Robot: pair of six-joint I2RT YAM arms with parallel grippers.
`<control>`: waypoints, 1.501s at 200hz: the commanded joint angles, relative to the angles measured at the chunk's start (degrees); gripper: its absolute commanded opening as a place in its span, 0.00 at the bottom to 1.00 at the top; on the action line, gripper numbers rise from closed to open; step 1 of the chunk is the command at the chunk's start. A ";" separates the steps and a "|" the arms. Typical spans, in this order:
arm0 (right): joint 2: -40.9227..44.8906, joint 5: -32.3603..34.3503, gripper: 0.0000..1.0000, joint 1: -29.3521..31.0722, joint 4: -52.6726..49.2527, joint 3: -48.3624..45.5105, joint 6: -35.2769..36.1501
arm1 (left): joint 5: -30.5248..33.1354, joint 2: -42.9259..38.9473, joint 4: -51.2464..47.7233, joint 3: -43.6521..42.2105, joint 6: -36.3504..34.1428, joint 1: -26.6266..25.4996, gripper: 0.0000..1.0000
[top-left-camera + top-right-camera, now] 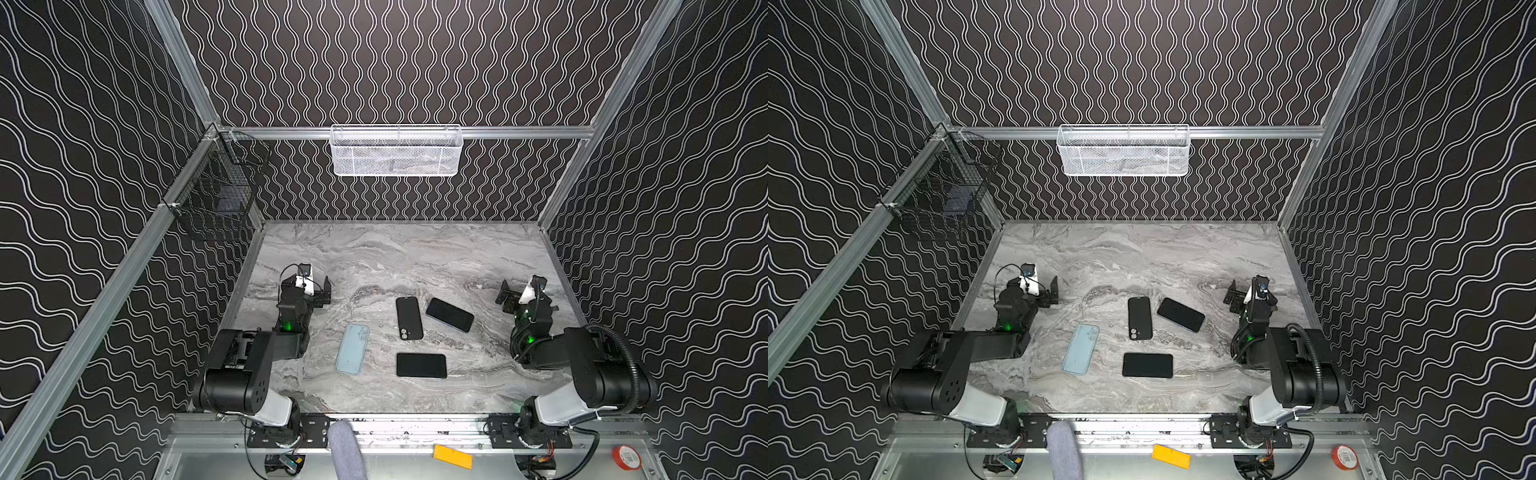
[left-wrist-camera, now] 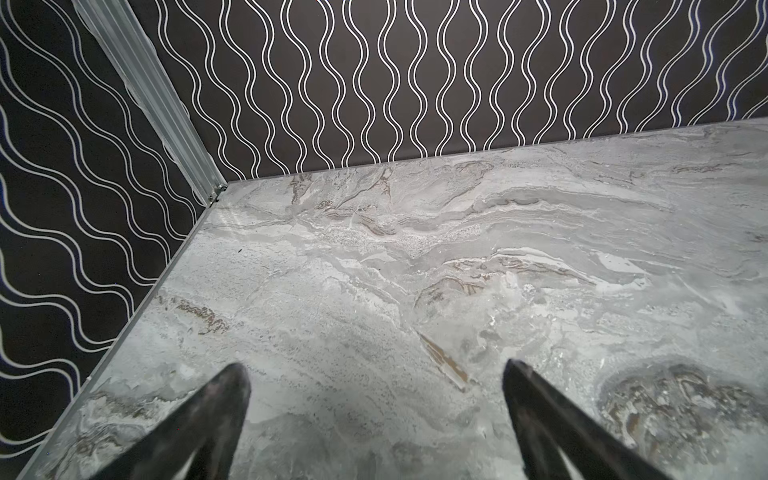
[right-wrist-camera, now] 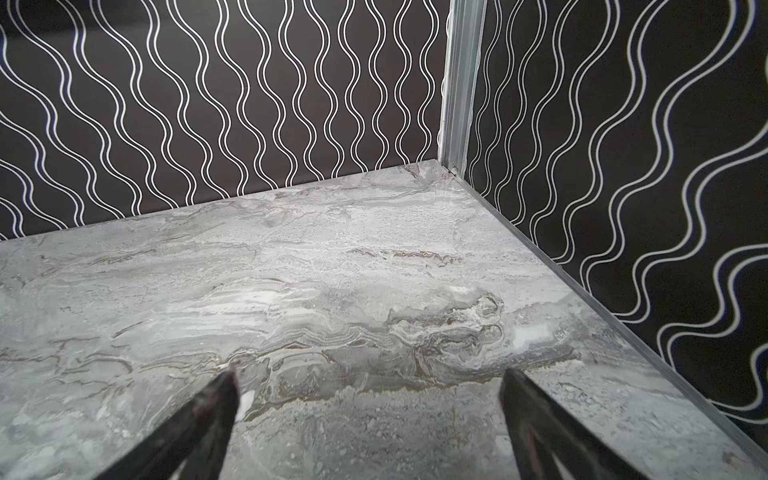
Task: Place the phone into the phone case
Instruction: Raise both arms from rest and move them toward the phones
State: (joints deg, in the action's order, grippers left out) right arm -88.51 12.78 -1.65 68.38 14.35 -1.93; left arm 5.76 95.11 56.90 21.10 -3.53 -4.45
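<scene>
**Top views: both grippers empty, phones and cases untouched between the arms**

In both top views four flat items are recorded on the marble table (image 1: 374,249), none touching another. A light blue case (image 1: 352,349) lies toward the left arm, with its long axis running roughly away from the base at a slight lean. A black case (image 1: 409,318), with its camera holes at the near end, lies almost parallel to it at the centre. Just beside that, toward the right arm, an angled phone (image 1: 450,314) is laid screen up on a diagonal axis. A second phone (image 1: 421,365) lies nearer the base with its long axis crosswise.

The left gripper (image 1: 324,294) and right gripper (image 1: 505,297) are held at the table's sides. Their jaws are spread to full width and nothing is held. Only bare marble is shown ahead of the fingers in each wrist view.

The angled phone is judged nearest the right gripper, lying inward of it and slightly toward the base. The light blue case is judged nearest the left gripper, lying inward and toward the base. Which phone fits which case cannot be told.
</scene>
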 commanded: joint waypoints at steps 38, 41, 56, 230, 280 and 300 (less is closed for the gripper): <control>0.25 -0.47 1.00 -0.04 0.47 0.15 -0.09 | -0.42 0.16 1.31 0.54 -0.69 0.14 0.99; 0.27 -0.42 1.00 -0.02 0.46 0.15 -0.09 | -0.40 0.12 1.43 0.55 -0.69 0.14 0.99; 0.24 -0.44 1.00 -0.02 0.46 0.07 -0.09 | -0.40 0.16 1.45 0.48 -0.69 0.14 0.99; 5.66 0.80 1.00 -0.02 -2.19 -0.62 -0.19 | -2.61 -11.18 -9.29 1.64 -1.04 0.40 0.99; 30.86 -1.16 1.00 0.07 -24.32 5.87 -3.25 | -7.37 -30.60 -18.94 7.77 3.68 0.32 0.99; 35.72 8.65 1.00 -0.02 -39.82 14.60 -22.84 | -13.62 -36.12 -26.79 15.12 8.41 0.38 0.99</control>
State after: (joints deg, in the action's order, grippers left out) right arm -56.93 12.62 -1.61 46.70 21.65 -5.54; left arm -0.58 63.81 38.59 29.93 -1.34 -4.19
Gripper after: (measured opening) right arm 0.998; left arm 0.986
